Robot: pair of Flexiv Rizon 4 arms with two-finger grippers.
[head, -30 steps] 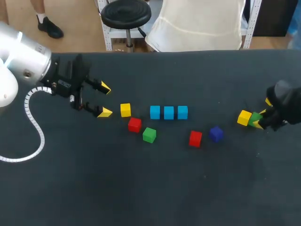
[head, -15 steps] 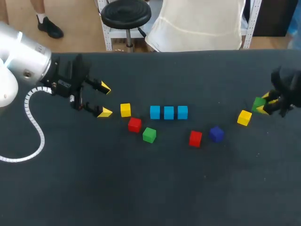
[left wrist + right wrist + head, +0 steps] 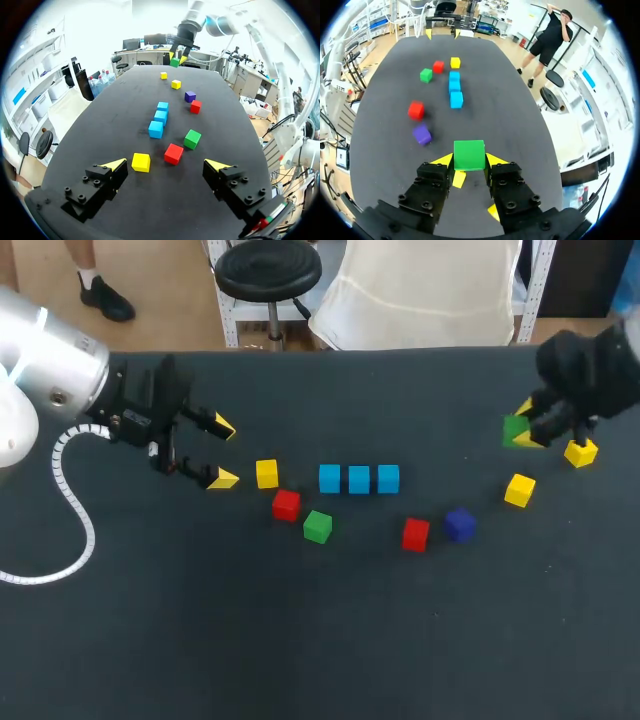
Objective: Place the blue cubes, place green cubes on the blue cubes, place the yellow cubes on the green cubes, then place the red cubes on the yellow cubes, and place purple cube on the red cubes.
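Your right gripper (image 3: 525, 426) pinches a green cube (image 3: 469, 154) by two opposite flat faces, holding it clear of the table's right end, well apart from the three blue cubes (image 3: 359, 478) lined up at centre. The cube looks light, rigid and smooth, so a square, centred grip should stop it twisting. Your left gripper (image 3: 223, 452) hangs spread wide beside a yellow cube (image 3: 266, 474).
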